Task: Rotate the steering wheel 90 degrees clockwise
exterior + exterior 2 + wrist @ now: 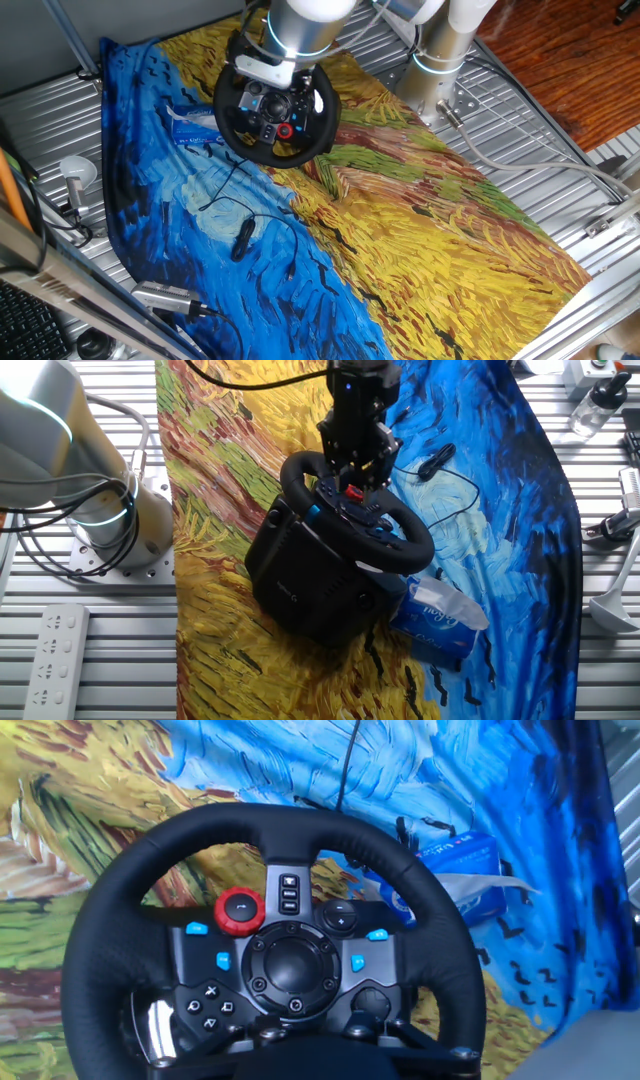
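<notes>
Steering wheel sits directly under my pincer, mounted on its black base, which rests on the painted cloth covering the slatted table. Its face tilts up toward the hand camera, with the red knob just left of the top spoke.

A blue tissue pack lies against the base on the side away from the arm's pedestal, with white tissue sticking out of its opening; how full it is I can't make out.

My arm comes down steeply from above, the wrist hanging over the hub, the pincer reaching the hub area near the red knob. Whether the fingers are closed on anything I cannot tell: one fixed view buries them behind the wrist housing, and the hand view shows only two fingertips, apart, at its bottom edge.

Beyond the wheel from the pincer, a small black cabled device lies on the blue part of the cloth, well apart from the rim. The lower rim is cut off in the hand view.
</notes>
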`<control>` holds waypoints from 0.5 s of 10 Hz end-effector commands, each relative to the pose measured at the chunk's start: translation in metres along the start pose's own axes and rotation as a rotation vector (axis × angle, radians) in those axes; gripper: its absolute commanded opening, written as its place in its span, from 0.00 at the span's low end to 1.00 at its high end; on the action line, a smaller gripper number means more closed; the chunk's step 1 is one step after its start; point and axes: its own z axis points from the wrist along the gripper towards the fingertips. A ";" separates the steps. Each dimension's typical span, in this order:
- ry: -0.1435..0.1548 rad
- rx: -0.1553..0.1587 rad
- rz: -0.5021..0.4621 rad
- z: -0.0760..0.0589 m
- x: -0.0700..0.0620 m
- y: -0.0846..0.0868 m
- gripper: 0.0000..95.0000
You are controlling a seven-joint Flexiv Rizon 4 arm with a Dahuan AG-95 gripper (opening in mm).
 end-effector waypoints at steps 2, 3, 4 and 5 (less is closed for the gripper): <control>0.034 0.086 -0.016 0.000 -0.001 0.000 0.40; 0.033 0.092 -0.024 0.000 -0.001 0.000 0.40; 0.022 0.104 -0.043 0.005 0.000 -0.009 0.40; 0.020 0.105 -0.047 0.006 0.000 -0.012 0.40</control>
